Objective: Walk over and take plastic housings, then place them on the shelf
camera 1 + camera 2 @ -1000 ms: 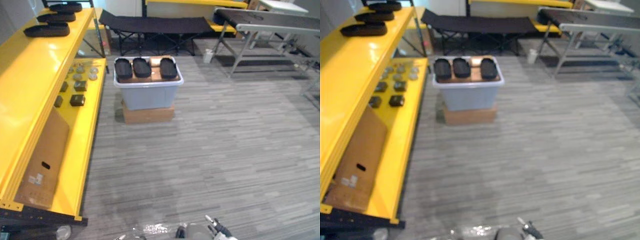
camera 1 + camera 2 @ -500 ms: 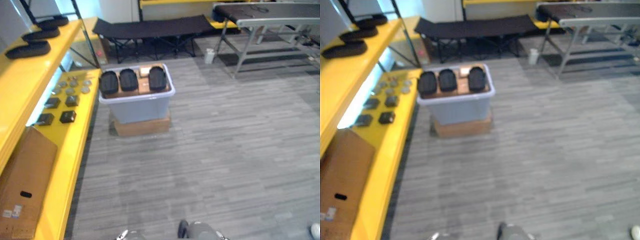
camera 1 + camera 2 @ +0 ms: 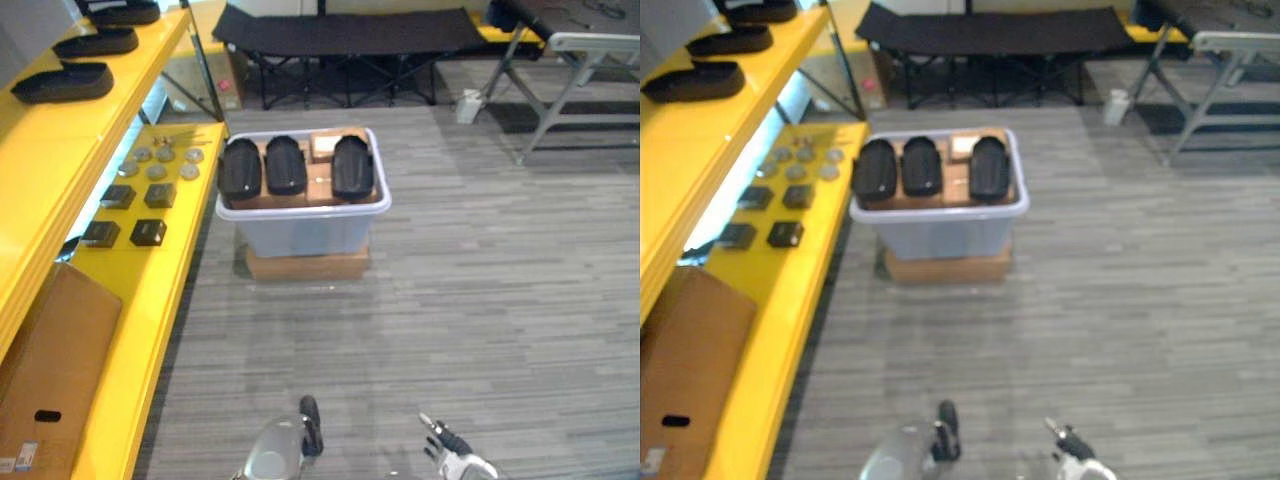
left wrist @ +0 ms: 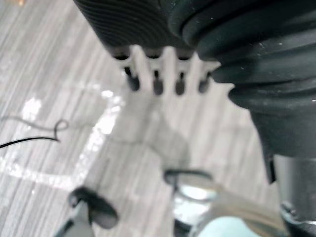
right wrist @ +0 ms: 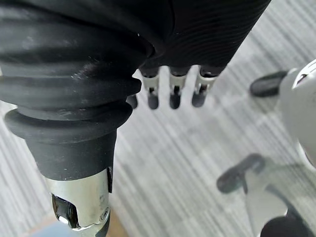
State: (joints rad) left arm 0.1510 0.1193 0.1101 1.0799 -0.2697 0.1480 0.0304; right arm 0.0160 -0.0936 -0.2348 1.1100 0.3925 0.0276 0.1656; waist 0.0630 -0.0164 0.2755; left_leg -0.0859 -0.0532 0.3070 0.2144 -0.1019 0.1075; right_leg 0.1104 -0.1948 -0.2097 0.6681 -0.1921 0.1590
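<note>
three black oval plastic housings (image 3: 286, 166) lined up side by side across the grey bin (image 3: 305, 228), well ahead of left hand (image 4: 156, 79) and right hand (image 5: 174, 91), both down low, fingers loose, holding nothing, yellow shelf (image 3: 60, 140) off left

Black housings (image 3: 286, 165) in a pale grey bin (image 3: 305, 232), yellow shelf (image 3: 160, 290), grey striped floor (image 3: 480, 300).
</note>
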